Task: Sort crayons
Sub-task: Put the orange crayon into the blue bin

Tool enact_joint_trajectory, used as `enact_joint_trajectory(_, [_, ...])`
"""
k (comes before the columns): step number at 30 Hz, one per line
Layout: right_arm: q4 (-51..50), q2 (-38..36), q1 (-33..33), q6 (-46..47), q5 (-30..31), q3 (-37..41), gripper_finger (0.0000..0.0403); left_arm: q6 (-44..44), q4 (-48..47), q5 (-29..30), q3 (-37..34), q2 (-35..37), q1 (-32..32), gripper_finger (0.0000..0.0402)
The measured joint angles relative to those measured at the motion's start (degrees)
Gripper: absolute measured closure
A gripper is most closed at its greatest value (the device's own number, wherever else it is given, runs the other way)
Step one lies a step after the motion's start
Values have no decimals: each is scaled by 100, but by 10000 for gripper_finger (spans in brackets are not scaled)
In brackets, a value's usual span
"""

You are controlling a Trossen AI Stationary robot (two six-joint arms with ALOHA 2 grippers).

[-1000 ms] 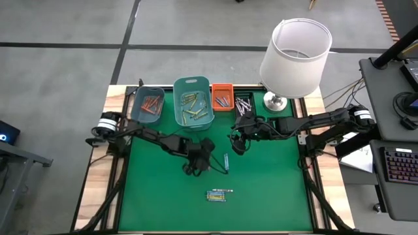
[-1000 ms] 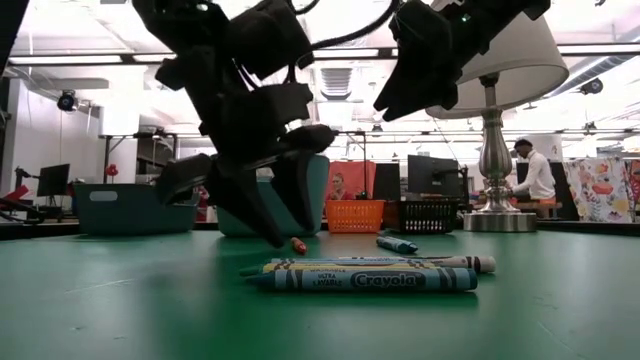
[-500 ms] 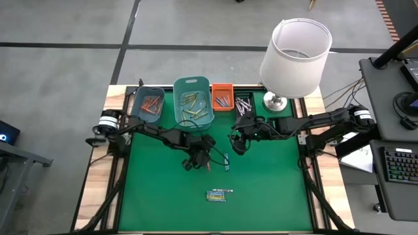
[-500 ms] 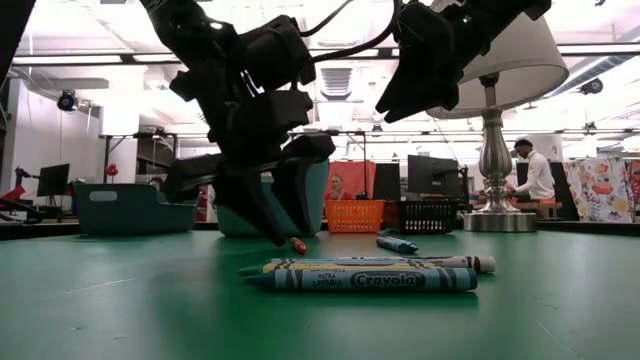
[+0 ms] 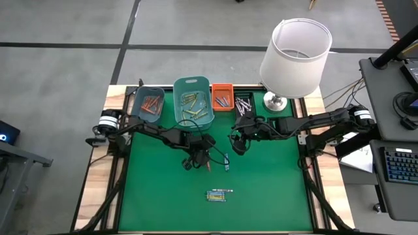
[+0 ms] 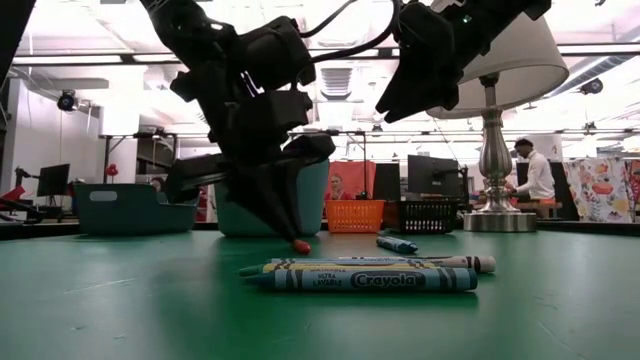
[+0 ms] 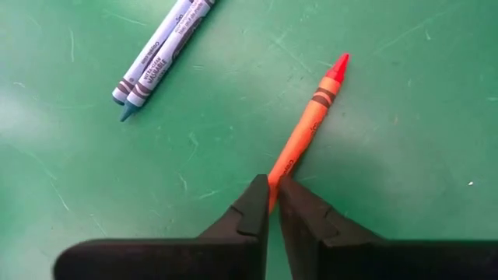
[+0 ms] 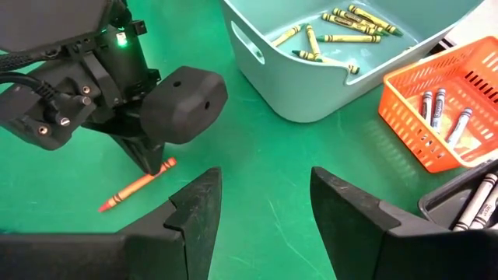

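The left gripper, jaws spread a second ago, has now pinched shut on one end of the orange crayon, which lies flat on the green counter with two blue crayons near it. The right gripper hovers above with jaws wide, holding nothing. In the overhead view the left arm partly hides the orange crayon; the bins' small contents are hard to make out.

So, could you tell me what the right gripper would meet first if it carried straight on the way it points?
Probably the bare green mat. The open right gripper tilts down at it, short of the orange crayon pinched by the left gripper; depth is uncertain.
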State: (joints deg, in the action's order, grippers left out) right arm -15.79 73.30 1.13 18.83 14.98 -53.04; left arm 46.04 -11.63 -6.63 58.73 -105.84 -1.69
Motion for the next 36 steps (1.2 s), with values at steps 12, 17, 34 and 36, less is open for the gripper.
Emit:
enact_joint_trajectory(12, [-91,0,0,-52,-21,0,216,-716,-147,-60,1,23,0,401])
enact_joint_trajectory(17, [-208,0,2,-75,-44,0,216,-1384,-190,-153,-4,56,0,402])
enact_joint_trajectory(34, [-501,0,13,7,-48,7,216,-3424,-121,116,-159,313,-65,401])
enact_joint_trajectory(36, [-500,0,13,7,-48,7,216,-3458,-113,138,-161,395,-80,401])
